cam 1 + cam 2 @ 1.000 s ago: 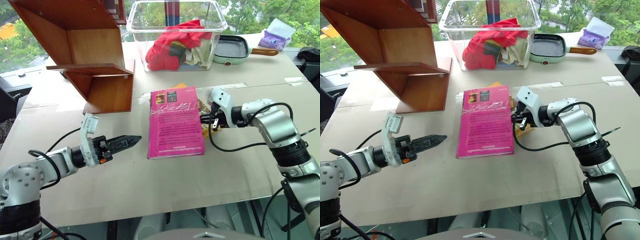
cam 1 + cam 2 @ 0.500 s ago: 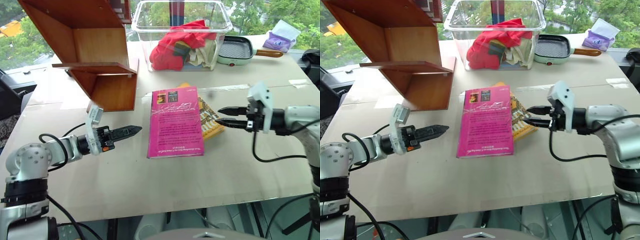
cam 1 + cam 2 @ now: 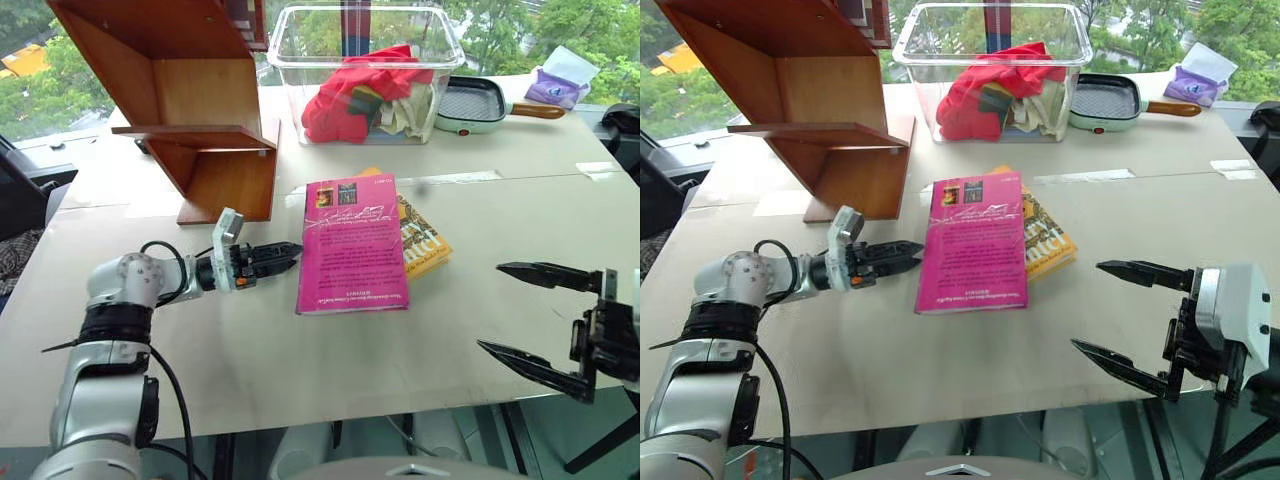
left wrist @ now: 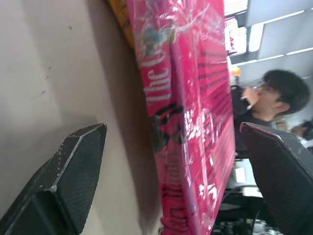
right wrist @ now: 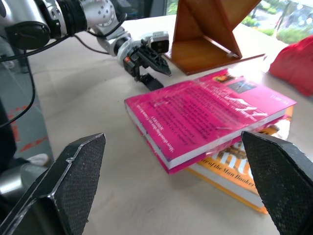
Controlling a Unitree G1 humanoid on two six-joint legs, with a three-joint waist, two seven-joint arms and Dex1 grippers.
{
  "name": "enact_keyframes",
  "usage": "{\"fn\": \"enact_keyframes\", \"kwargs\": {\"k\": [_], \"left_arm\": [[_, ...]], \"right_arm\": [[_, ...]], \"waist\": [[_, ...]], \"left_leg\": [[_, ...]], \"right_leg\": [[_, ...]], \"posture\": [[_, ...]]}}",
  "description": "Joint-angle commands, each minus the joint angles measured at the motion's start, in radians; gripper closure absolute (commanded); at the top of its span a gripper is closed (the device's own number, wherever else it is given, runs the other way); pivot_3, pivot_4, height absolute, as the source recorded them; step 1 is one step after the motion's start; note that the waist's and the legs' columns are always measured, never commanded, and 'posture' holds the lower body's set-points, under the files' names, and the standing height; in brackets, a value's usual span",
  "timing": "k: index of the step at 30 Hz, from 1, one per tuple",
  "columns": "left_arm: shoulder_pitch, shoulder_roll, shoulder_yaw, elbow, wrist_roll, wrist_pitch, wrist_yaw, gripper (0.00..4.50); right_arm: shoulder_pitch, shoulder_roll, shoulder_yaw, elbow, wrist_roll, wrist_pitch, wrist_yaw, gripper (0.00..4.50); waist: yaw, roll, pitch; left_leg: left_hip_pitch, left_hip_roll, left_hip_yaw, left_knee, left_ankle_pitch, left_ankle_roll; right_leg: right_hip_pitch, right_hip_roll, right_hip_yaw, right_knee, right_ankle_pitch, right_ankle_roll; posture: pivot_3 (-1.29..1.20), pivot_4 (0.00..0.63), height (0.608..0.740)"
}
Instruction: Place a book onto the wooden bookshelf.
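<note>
The magenta-pink book (image 3: 352, 245) lies flat on the table, on top of a yellow-orange paperback (image 3: 428, 240). My left gripper (image 3: 288, 252) is level with the table at the book's left edge. It is open, and in the left wrist view the book's spine (image 4: 195, 122) stands between its fingers (image 4: 68, 181); I cannot tell if they touch. My right gripper (image 3: 490, 306) hangs wide open and empty near the table's front right, well away from the books. The reddish-brown wooden bookshelf (image 3: 190, 90) stands at the back left.
A clear plastic bin (image 3: 300, 40) with red and pale cloth stands behind the books. A pale green grill pan (image 3: 475, 100) and a purple packet (image 3: 560, 80) lie at the back right. A person (image 4: 279, 98) sits beyond the table in the left wrist view.
My right gripper has drawn back from the books' right side toward the table's front right and opened wide. My left gripper has moved forward up to the book's left edge.
</note>
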Motion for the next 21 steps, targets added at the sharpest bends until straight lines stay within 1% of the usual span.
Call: {"fn": "enact_keyframes", "kwargs": {"k": [1, 6, 7, 10, 13, 17, 19, 21], "left_arm": [[-0.03, -0.027, -0.048, 0.105, 0.09, -0.073, -0.114, 0.0], [-0.106, -0.099, -0.09, 0.314, 0.22, -0.199, -0.259, 0.0], [-0.124, -0.12, -0.093, 0.359, 0.243, -0.225, -0.28, 0.0], [-0.184, -0.183, -0.101, 0.441, 0.299, -0.264, -0.339, 0.0], [-0.22, -0.202, -0.109, 0.453, 0.343, -0.256, -0.388, 0.0], [-0.235, -0.214, -0.125, 0.434, 0.398, -0.243, -0.424, 0.0], [-0.242, -0.223, -0.123, 0.406, 0.408, -0.223, -0.434, 0.0], [-0.257, -0.234, -0.118, 0.353, 0.396, -0.161, -0.433, 0.0]], "right_arm": [[0.009, -0.014, -0.023, -0.035, 0.061, -0.059, -0.064, 0.01], [0.017, -0.064, -0.015, -0.029, 0.105, -0.099, -0.12, 0.01], [0.021, -0.074, -0.017, -0.026, 0.112, -0.105, -0.126, 0.01], [0.043, -0.1, -0.03, -0.027, 0.123, -0.118, -0.144, 0.01], [0.07, -0.116, -0.044, -0.035, 0.137, -0.129, -0.164, 0.01], [0.108, -0.123, -0.041, -0.044, 0.135, -0.152, -0.183, 0.01], [0.126, -0.126, -0.03, -0.045, 0.13, -0.167, -0.191, 0.01], [0.139, -0.13, -0.024, -0.045, 0.127, -0.178, -0.201, 0.01]], "waist": [[0.002, 0.0, -0.001], [0.031, 0.0, -0.002], [0.033, 0.0, -0.002], [0.055, 0.005, -0.008], [0.061, 0.007, -0.009], [0.055, 0.006, -0.009], [0.05, 0.006, -0.009], [0.05, 0.005, -0.008]], "left_leg": [[0.001, 0.0, 0.0, 0.0, 0.0, 0.0], [0.013, 0.0, -0.001, 0.0, -0.002, 0.003], [0.013, 0.0, -0.002, 0.0, -0.002, 0.003], [0.015, -0.001, -0.002, 0.0, -0.002, 0.003], [0.015, -0.001, -0.004, 0.002, -0.002, 0.005], [0.015, -0.001, -0.005, 0.006, -0.002, 0.004], [0.015, -0.001, -0.005, 0.006, -0.002, 0.004], [0.014, -0.001, -0.005, 0.006, -0.002, 0.004]], "right_leg": [[0.001, 0.0, 0.0, 0.0, 0.0, 0.0], [0.017, 0.0, -0.002, -0.002, 0.0, 0.001], [0.017, 0.0, -0.002, -0.002, 0.0, 0.001], [0.02, 0.0, -0.003, -0.003, 0.0, 0.001], [0.022, 0.0, -0.005, -0.003, -0.001, 0.001], [0.023, 0.0, -0.005, -0.003, -0.001, 0.002], [0.023, 0.0, -0.005, -0.003, -0.001, 0.003], [0.023, 0.0, -0.005, -0.003, -0.001, 0.003]], "posture": [[0.0, 0.15, 0.725], [0.0, 0.15, 0.725], [0.0, 0.15, 0.725], [0.0, 0.15, 0.725], [0.0, 0.15, 0.725], [0.0, 0.15, 0.725], [0.0, 0.15, 0.725], [0.0, 0.15, 0.725]]}}
